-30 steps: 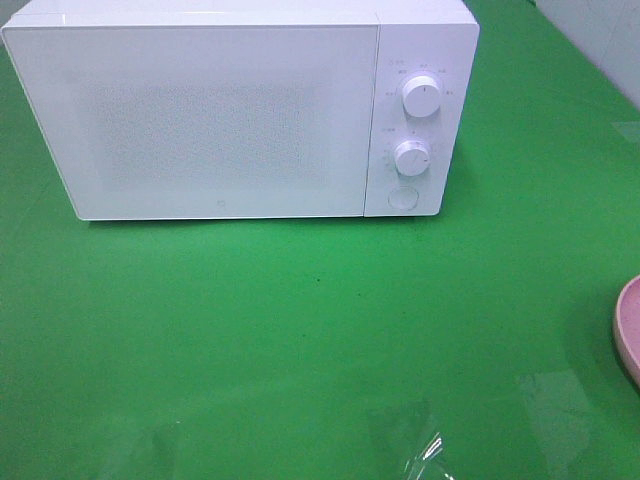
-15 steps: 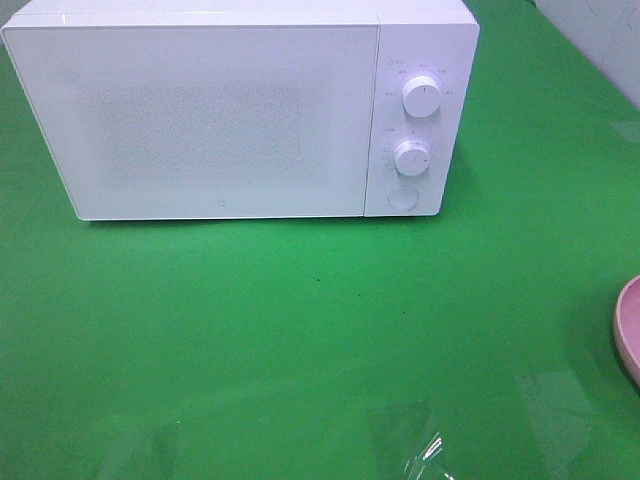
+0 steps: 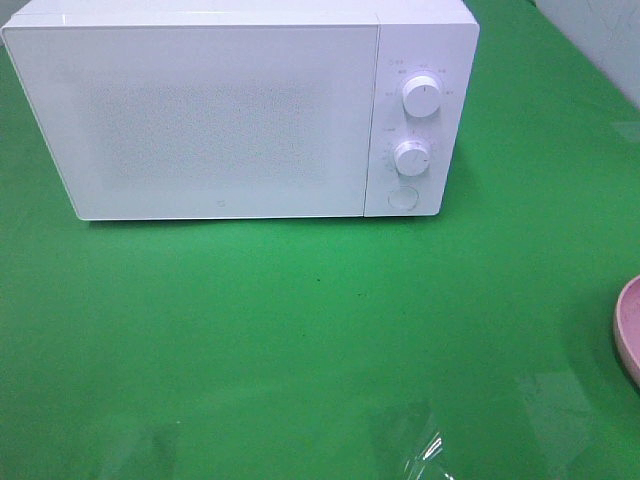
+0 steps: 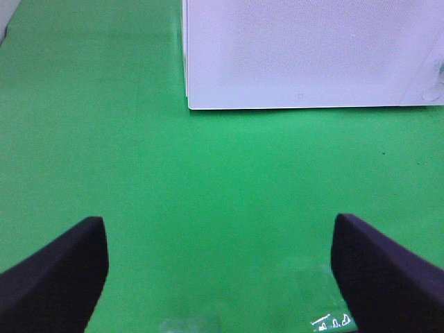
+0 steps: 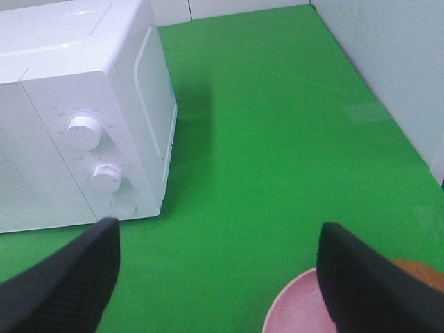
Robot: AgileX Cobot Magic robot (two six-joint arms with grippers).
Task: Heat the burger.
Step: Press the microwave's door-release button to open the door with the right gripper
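Observation:
The burger shows only as a sliver of golden-brown bun on the pink plate in the right wrist view, mostly hidden behind one finger. The plate's rim also shows at the right edge of the exterior view. My right gripper is open above the plate's near side. My left gripper is open and empty over bare green cloth in front of the microwave. Neither gripper shows in the exterior view. The white microwave stands at the back with its door shut.
The microwave has two knobs and a round button on its right panel. A green cloth covers the table. A pale wall borders the table on the right.

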